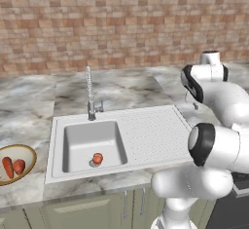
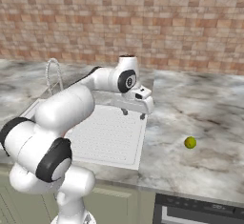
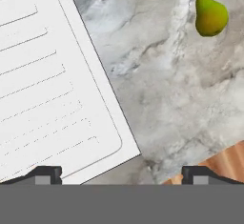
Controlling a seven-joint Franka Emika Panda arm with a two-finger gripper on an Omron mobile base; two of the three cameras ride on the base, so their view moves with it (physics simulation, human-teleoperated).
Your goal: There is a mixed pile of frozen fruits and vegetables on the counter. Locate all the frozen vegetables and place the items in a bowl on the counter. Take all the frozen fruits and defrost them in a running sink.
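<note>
My gripper (image 2: 134,114) hangs open and empty over the right edge of the sink's drainboard (image 2: 112,135), fingertips (image 3: 45,173) wide apart. On the counter (image 2: 209,108) to its right lies a yellow-green frozen fruit (image 2: 190,142), pear-shaped in the hand view (image 3: 210,15), well away from the fingers. The red-orange frozen fruit (image 1: 97,158) rests at the bottom of the sink (image 1: 92,143) basin. At the far left the bowl (image 1: 28,152) holds the two orange-red frozen vegetables (image 1: 13,167). No water is running.
A tall spring-neck faucet (image 1: 89,94) stands behind the basin. A brick wall (image 1: 121,23) backs the counter. A dark appliance top (image 2: 200,208) sits below the counter's front edge at the right. Wooden floor (image 3: 228,163) shows past that edge.
</note>
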